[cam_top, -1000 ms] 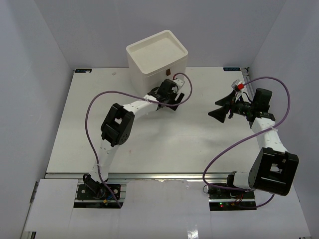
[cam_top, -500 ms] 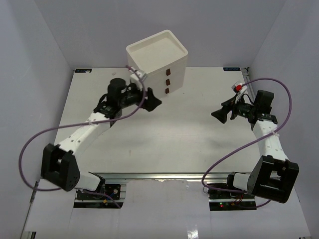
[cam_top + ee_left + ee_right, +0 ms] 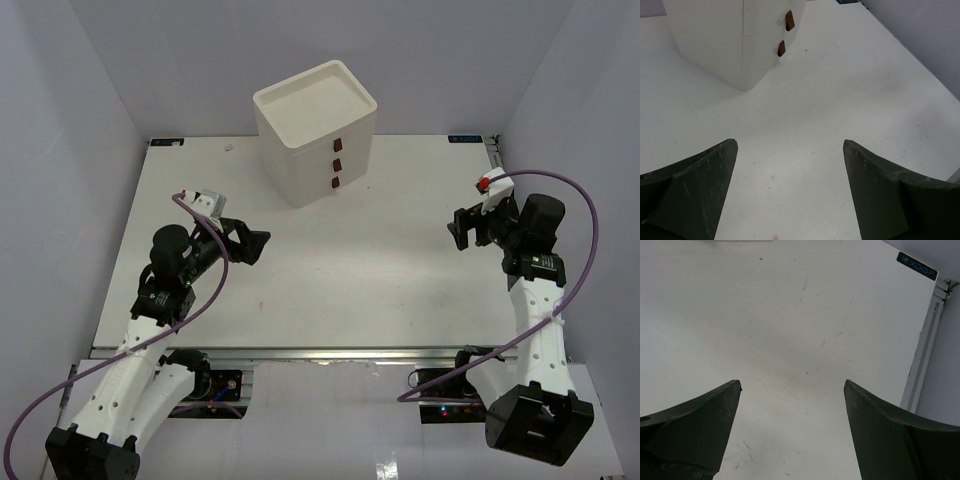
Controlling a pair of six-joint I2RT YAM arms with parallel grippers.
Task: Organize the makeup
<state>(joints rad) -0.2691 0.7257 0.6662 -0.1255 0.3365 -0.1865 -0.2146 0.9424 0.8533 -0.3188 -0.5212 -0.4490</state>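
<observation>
No makeup item shows in any view: the sponges, tube, bottle and packets are all out of sight. The white three-drawer box with dark red handles stands at the back of the table, all drawers shut; it also shows in the left wrist view. My left gripper is open and empty over the left-middle of the table, well short of the box. My right gripper is open and empty near the right edge. Both wrist views show wide-apart fingers over bare table.
The white table has a metal rail along its near edge and right edge. Grey walls close in the left, right and back. Purple cables loop from both arms.
</observation>
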